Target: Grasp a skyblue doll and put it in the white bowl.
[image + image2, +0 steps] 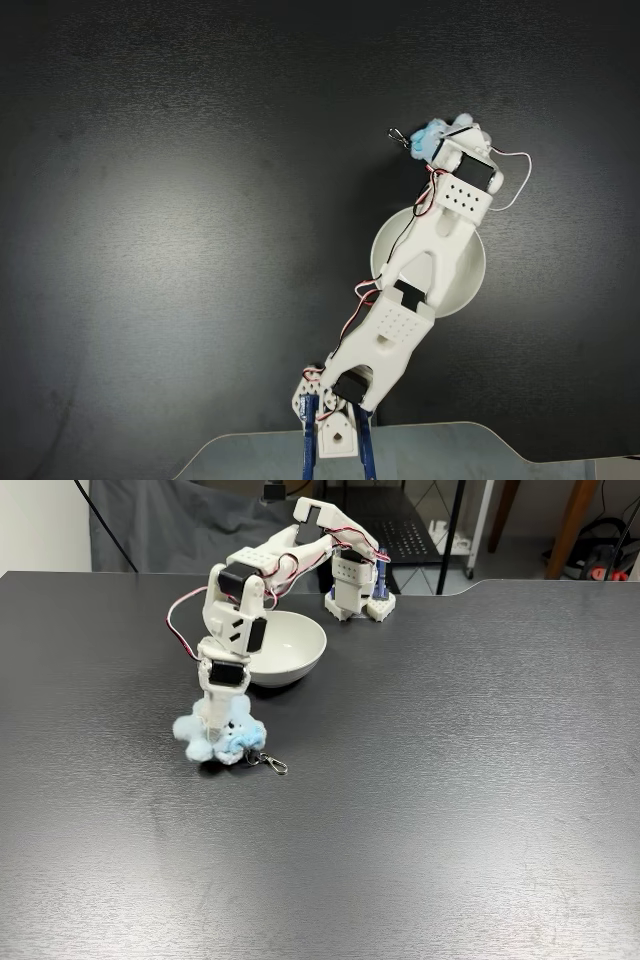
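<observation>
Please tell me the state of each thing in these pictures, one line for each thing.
Skyblue doll: on the table, outside the bowl, under the pincer, keyring lying beside it.
White bowl: upright, nothing seen inside, arm stretched over it.
Pincer: lowered onto the doll; open or shut cannot be told.

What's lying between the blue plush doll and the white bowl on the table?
Nothing lies on the table there. In a fixed view, bare dark tabletop separates the skyblue doll from the white bowl; the arm reaches over it.

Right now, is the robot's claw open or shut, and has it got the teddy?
Gripper: down on the doll, but the fluff hides the fingertips, so whether it is open or closed around it cannot be told for sure.
</observation>
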### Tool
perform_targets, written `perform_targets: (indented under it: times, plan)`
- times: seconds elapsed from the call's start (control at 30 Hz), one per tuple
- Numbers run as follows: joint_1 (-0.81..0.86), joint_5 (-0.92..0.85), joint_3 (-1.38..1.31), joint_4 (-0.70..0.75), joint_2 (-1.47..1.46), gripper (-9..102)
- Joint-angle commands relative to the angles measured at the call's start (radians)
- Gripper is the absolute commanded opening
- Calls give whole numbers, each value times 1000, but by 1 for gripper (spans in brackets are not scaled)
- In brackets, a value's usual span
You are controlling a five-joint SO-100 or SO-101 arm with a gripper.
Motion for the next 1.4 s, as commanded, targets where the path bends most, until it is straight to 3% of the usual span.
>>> perform_targets:
  times: [0.0, 0.17, 0.4, 0.5, 0.87, 1.1, 1.37]
  plan:
    - [-5, 101, -43, 3, 278, -2]
    - [-6, 259, -41, 100, 495, -2]
    - [-40, 285, -26, 557, 735, -1]
    - [-32, 285, -21, 680, 787, -1]
    - [80, 272, 405, 672, 1065, -1]
    - [92, 281, 638, 666, 1088, -1]
    - [121, 272, 856, 534, 1072, -1]
